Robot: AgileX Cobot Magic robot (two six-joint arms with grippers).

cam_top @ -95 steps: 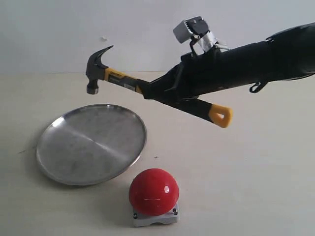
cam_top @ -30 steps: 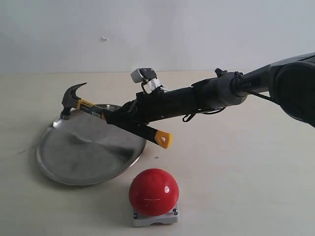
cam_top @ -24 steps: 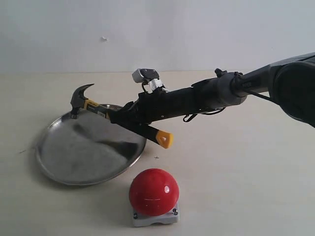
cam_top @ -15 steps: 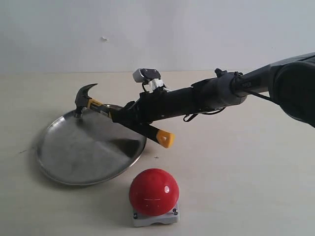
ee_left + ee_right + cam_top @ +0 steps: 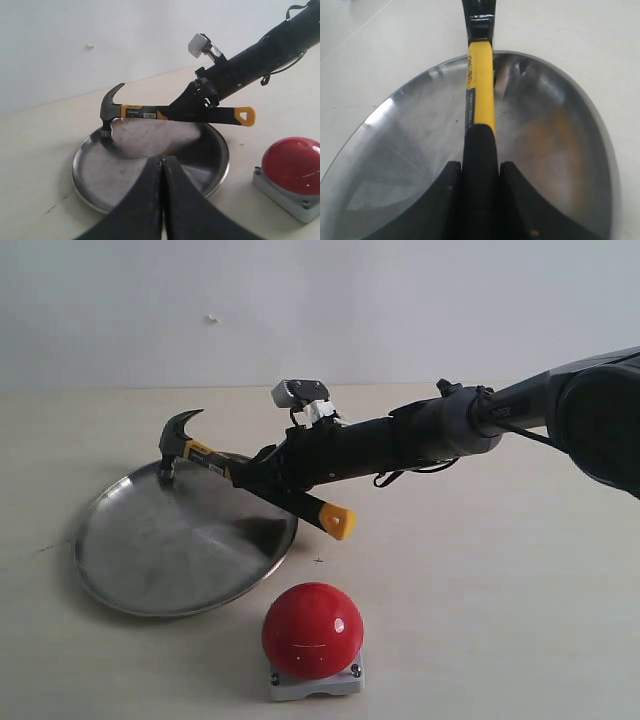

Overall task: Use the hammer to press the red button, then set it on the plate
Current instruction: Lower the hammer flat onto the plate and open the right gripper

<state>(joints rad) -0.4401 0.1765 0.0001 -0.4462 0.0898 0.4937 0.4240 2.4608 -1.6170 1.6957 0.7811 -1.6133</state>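
Note:
My right gripper (image 5: 262,478) is shut on the black handle of the hammer (image 5: 205,453), holding it low over the steel plate (image 5: 130,570). The dark head (image 5: 178,435) hangs at the plate's far rim, its face touching or just above the metal. The yellow looped end (image 5: 338,523) sticks out past the plate's right rim. In the right wrist view the handle (image 5: 480,100) runs out between the fingers (image 5: 447,195) over the plate (image 5: 550,145). The red button (image 5: 312,630) sits on its grey base in front. My left gripper (image 5: 162,160) is shut, empty, facing the plate (image 5: 210,170) and button (image 5: 292,165).
A pale wall (image 5: 300,300) stands behind the beige tabletop (image 5: 500,590). The right arm (image 5: 440,435) stretches across from the right, above the table behind the button.
The right gripper has lowered the hammer from high above the table down to the plate, then shifted it slightly right, the head coming over the plate's far rim.

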